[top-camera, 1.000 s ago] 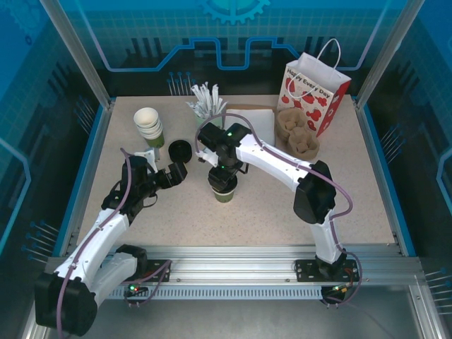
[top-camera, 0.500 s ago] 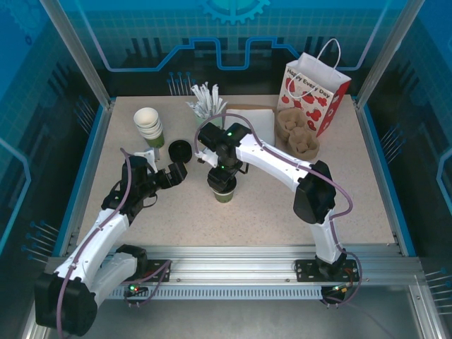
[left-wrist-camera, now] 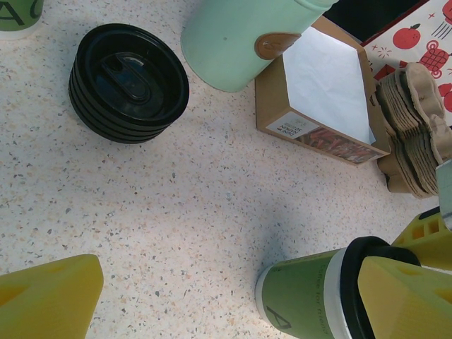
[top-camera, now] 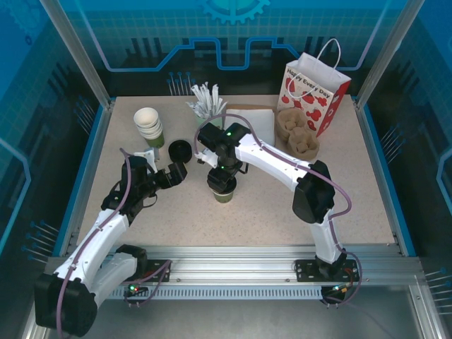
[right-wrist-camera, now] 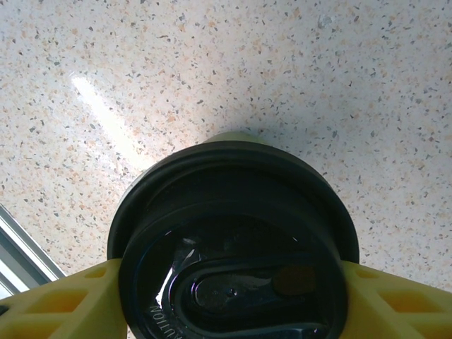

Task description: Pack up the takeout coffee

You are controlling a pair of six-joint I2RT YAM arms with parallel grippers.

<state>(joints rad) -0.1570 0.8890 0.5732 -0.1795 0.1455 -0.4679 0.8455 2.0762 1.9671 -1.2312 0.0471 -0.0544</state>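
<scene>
The takeout coffee (top-camera: pixel 224 189) stands upright, lid on, near the centre of the bench (top-camera: pixel 282 212). The right tool (right-wrist-camera: pixel 233 304) sits directly above it, fingers (right-wrist-camera: pixel 49 311) flanking the lid rim; whether they clamp it cannot be told. The left tool (left-wrist-camera: pixel 226 286) is spread wide and empty, just beside the cup.

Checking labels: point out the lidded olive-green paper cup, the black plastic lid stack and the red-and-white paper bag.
Lidded olive-green paper cup (left-wrist-camera: pixel 300 298): left wrist view, side wall
Black plastic lid stack (left-wrist-camera: pixel 128 79): left wrist view, top lid
Red-and-white paper bag (top-camera: pixel 316 97): top external view, front face
</scene>
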